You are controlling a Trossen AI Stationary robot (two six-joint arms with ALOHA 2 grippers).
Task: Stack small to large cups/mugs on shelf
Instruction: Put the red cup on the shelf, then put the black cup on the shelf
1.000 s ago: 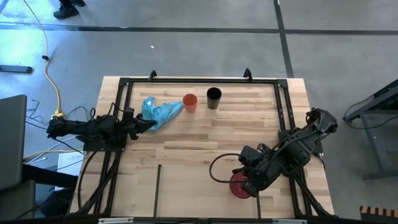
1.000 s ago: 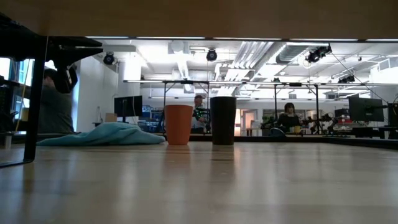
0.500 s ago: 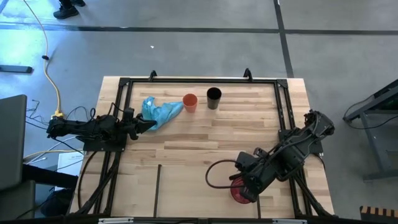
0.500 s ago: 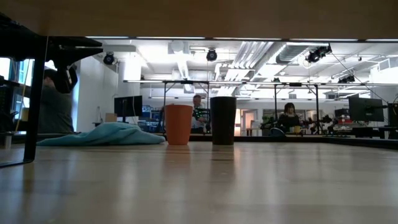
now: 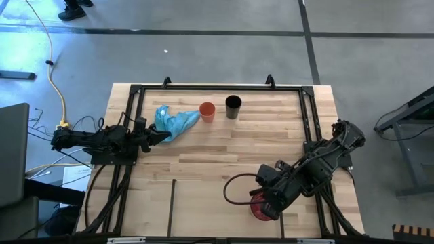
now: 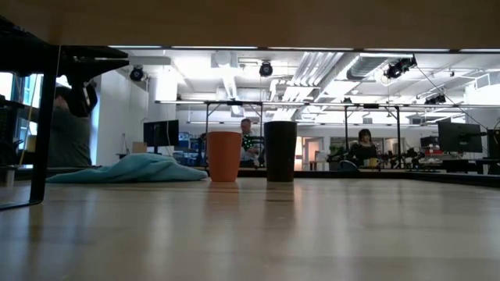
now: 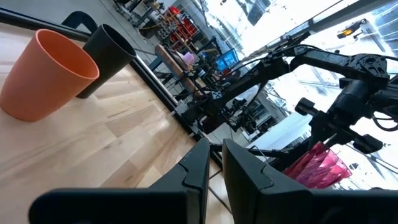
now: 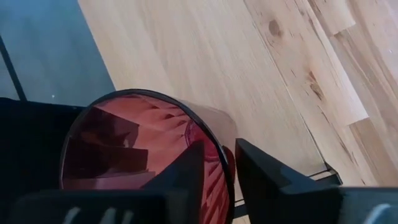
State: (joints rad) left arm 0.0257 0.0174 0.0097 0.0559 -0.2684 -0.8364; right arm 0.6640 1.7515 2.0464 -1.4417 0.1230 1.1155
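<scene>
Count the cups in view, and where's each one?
3. The orange cup and black cup stand side by side near the table's far edge, beside the blue cloth. The red-pink cup is near the front edge at the right gripper. None look hidden.
</scene>
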